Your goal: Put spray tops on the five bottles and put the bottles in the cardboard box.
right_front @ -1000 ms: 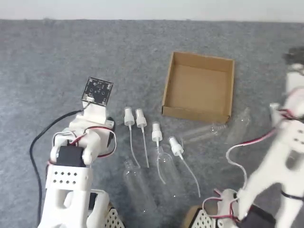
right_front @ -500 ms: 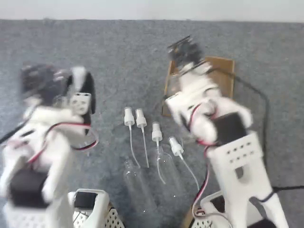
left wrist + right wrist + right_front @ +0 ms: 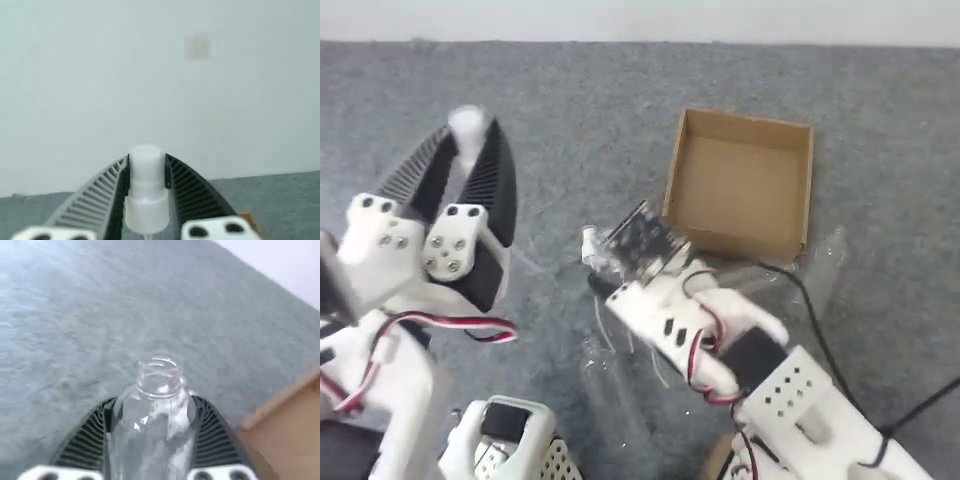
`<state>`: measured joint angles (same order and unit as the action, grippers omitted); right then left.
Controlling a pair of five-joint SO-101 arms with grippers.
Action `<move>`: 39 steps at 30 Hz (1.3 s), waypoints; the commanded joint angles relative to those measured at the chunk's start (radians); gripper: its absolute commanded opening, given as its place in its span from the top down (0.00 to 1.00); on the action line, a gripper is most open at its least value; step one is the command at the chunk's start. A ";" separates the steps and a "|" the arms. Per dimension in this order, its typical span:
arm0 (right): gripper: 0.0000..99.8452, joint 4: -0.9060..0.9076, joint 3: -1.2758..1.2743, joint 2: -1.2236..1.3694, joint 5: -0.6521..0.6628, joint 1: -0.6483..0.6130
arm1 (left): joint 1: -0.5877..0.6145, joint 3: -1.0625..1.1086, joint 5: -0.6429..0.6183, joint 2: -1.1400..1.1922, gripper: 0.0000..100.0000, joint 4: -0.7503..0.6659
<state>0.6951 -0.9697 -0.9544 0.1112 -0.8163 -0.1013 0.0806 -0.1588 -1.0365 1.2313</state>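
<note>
Grey carpet (image 3: 560,100) bench. My left gripper (image 3: 470,132) pinches a spray top (image 3: 146,190), raised at left. My right gripper (image 3: 154,402) clamps an uncapped bottle (image 3: 159,375) beside the empty cardboard box (image 3: 738,240). Capping step, I'd say; next: bring top over neck, seat it.

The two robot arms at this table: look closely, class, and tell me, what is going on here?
The left gripper is shut on a white spray top, held up off the grey mat. The right gripper is shut on a clear bottle whose neck is open, close to the cardboard box. The box is empty, and no top is on this bottle yet. Another bare bottle lies on the mat beside the box.
</note>
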 commanded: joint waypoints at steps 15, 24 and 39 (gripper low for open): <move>0.99 -0.437 -0.233 -0.048 -0.006 -0.150 | -0.037 0.291 -0.021 -0.002 0.99 -0.233; 0.99 -0.443 -0.239 -0.048 -0.009 -0.142 | -0.038 0.421 -0.023 -0.008 0.99 -0.232; 0.99 -0.654 -0.313 -0.038 -0.011 -0.028 | -0.040 0.456 -0.018 -0.009 0.99 -0.137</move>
<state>0.2194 -1.2536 -0.9620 0.1112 -0.9237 -0.1366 0.5562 -0.1757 -1.0226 1.0702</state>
